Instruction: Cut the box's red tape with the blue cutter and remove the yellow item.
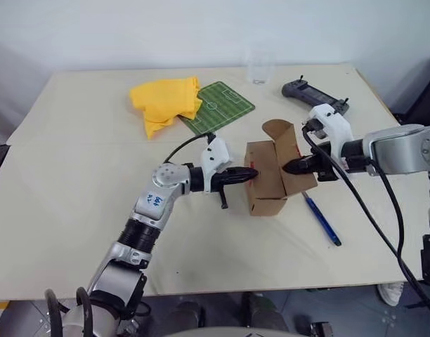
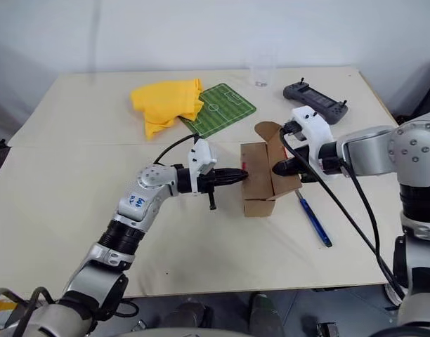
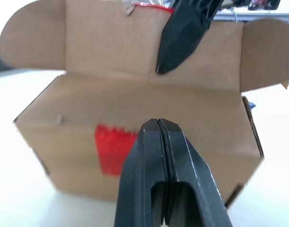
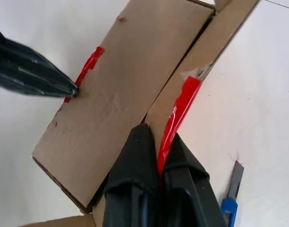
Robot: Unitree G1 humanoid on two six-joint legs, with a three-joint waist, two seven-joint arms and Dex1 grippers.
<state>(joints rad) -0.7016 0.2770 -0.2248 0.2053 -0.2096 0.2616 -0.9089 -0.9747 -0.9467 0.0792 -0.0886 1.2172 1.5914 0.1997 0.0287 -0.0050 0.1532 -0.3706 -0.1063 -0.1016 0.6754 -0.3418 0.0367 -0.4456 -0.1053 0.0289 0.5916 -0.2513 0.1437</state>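
Box opened, cutter set down.
Right gripper [image 4: 158, 156] pinched the box [image 1: 265, 186] flap; left gripper [image 1: 253, 173], fingers pressed together, met its taped side; cutter [image 1: 322, 220] at box's 4 o'clock.

Cutter [image 1: 322, 220] on table [image 1: 74, 210], right of box [image 1: 268, 184]

A big flat table with a pale cream top [image 1: 74, 210] stands against a plain white wall [image 1: 166, 31]. Soft light falls evenly on it. Under the near edge of the table is a dark grey floor [image 1: 222, 312].
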